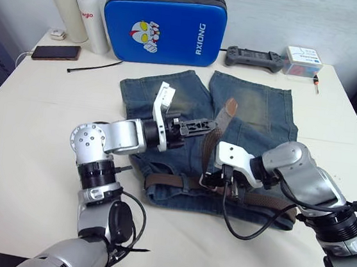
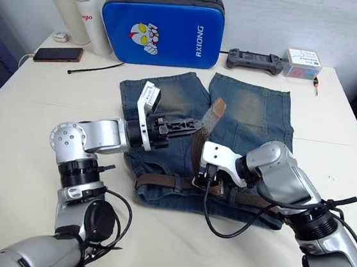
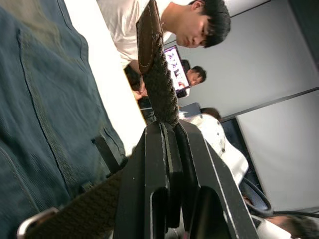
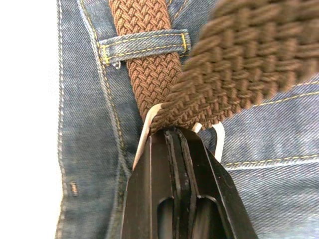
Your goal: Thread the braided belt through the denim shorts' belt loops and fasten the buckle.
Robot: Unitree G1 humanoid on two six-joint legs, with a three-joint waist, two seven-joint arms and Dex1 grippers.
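Table (image 1: 27, 155): pale surface, carries everything noted here.
Denim shorts (image 1: 170, 94): laid flat at frame centre in the eye views, legs toward the top of the frame, waistband toward the bottom.
Braided belt (image 1: 166, 181): runs along the waistband, lower centre; one free length rises from there toward the middle of the frame, ending in its tan tip (image 1: 230, 107) over the shorts.
Belt loops: in the right wrist view one loop (image 4: 144, 46) lies across the strap, belt passing beneath it.
Buckle (image 4: 145, 133): silver frame on the waistband, just in front of the right pincer's fingertips; strap folds back over it.
Left pincer (image 1: 210, 125): mid-frame, above the shorts, fingers closed tight on the raised length of belt a little below the tan tip.
Right pincer (image 1: 223, 185): lower centre, down at the waistband, fingers pressed together on the belt right at the buckle.
Blue case (image 1: 165, 25): top centre, standing beyond the shorts' legs.
Two bottles (image 1: 76, 9): upper left, side by side.
Phone (image 1: 55, 52): upper left, flat on the table, near the bottles.
Game controller (image 1: 253, 58): upper right, beside the case.
People (image 3: 194, 22): seen in the left wrist view, behind the gripped strap.
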